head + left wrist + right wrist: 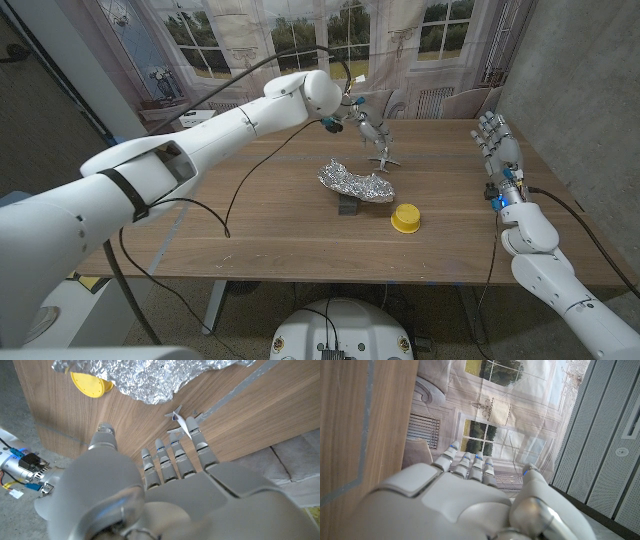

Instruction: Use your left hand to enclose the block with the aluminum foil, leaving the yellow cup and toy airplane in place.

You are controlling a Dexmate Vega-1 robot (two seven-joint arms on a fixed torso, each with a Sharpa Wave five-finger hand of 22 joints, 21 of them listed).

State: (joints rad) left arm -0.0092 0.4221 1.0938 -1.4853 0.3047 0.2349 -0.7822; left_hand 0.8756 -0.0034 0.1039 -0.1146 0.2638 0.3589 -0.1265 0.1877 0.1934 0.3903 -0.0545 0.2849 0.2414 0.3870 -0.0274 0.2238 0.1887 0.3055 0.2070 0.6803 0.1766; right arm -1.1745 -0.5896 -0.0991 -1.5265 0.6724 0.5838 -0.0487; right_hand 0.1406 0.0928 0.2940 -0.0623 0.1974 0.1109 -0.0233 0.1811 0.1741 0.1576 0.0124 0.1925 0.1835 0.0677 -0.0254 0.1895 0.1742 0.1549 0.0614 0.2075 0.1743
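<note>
A crumpled sheet of aluminum foil (355, 182) lies over a dark block (348, 207) at the middle of the table; the block's near side shows under the foil's edge. The yellow cup (406, 218) stands just right of it, toward the front. The small grey toy airplane (383, 160) sits behind the foil. My left hand (368, 124) hovers over the airplane, fingers stretched and holding nothing. In the left wrist view its fingers (175, 460) point at the airplane (182, 422), with the foil (145, 377) and cup (90, 385) beyond. My right hand (497, 145) is held about level at the table's right, fingers apart.
A black cable (228, 205) hangs from my left arm and loops over the table's left half. A printed backdrop of windows (330, 40) stands behind the table's far edge. The wooden table (250, 240) has bare room at the front and left.
</note>
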